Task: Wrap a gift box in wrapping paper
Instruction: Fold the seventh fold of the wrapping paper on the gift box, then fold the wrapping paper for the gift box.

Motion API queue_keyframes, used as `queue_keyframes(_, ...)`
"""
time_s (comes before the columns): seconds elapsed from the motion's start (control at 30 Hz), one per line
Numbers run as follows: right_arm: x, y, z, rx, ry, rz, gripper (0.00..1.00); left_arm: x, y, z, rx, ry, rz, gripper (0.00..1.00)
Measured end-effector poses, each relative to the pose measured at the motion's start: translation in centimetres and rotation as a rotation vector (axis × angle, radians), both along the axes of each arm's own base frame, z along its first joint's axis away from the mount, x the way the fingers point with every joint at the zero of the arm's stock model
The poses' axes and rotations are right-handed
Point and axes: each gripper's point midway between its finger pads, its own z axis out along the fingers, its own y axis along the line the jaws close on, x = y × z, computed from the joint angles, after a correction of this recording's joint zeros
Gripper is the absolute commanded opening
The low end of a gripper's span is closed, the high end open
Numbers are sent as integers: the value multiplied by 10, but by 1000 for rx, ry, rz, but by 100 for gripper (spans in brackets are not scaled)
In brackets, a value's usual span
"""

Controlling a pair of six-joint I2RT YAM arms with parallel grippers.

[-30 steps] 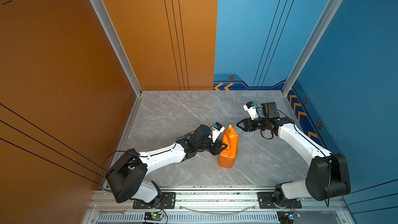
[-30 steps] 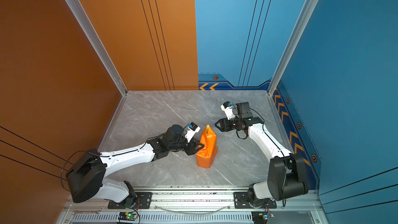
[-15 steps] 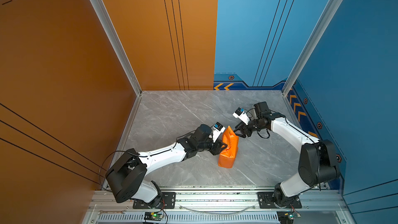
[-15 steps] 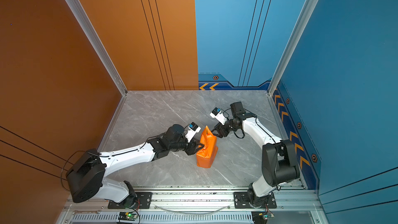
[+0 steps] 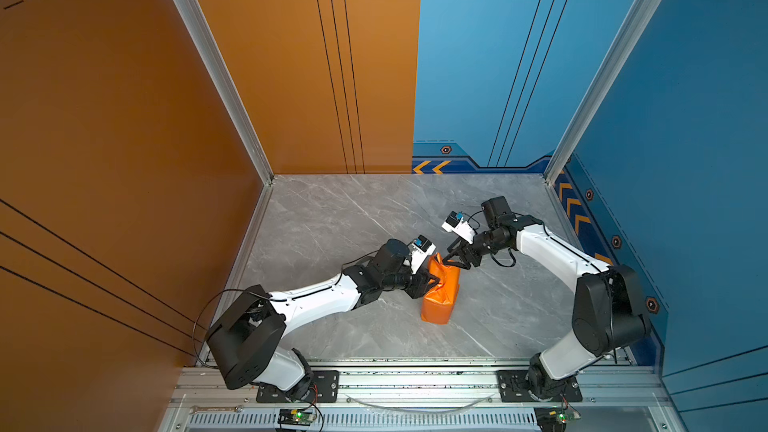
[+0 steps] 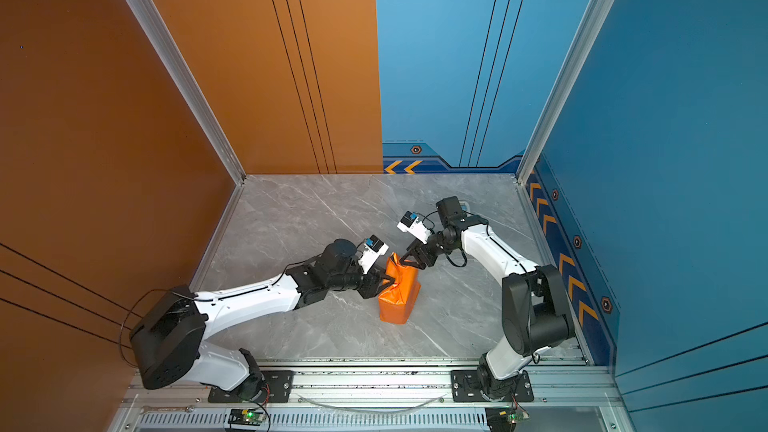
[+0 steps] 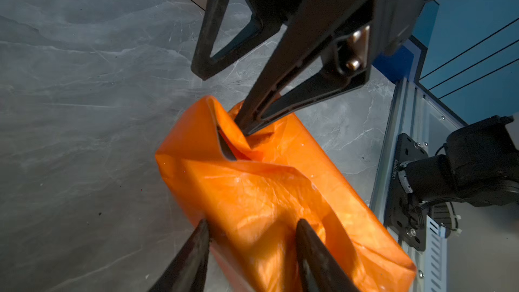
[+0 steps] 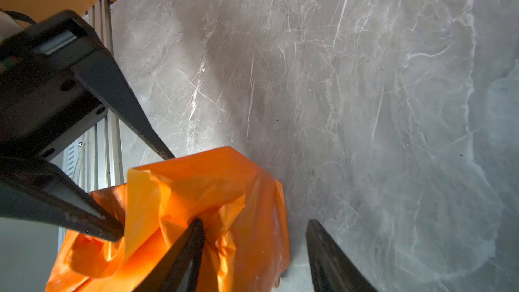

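- The left end effector is clamped on the wrapping paper, with one finger on each side of a crumpled fold high up on it
- The right end effector has its fingers apart
- One of its fingers pokes into a fold at the top of the paper, and the other hangs over the bare counter
- The paper makes a tall orange bundle that stands on the grey counter, near the front middle, right between the two end effectors in both top views
- The top of the bundle is loose and wrinkly
- The gift box is hidden, and only orange paper shows
- The left arm stretches low across the counter to the bundle
- The right arm bends in from the other side
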Motion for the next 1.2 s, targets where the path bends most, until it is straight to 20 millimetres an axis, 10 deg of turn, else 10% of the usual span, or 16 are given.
queue_keyframes(0.53,-3,-3,1,-42,-37,-40,54,14,0,10,97,-234,-32,22)
queue_keyframes(1.2,-13,-9,2,-29,-72,-80,55,21,-22,13,175,-409,-122,27)
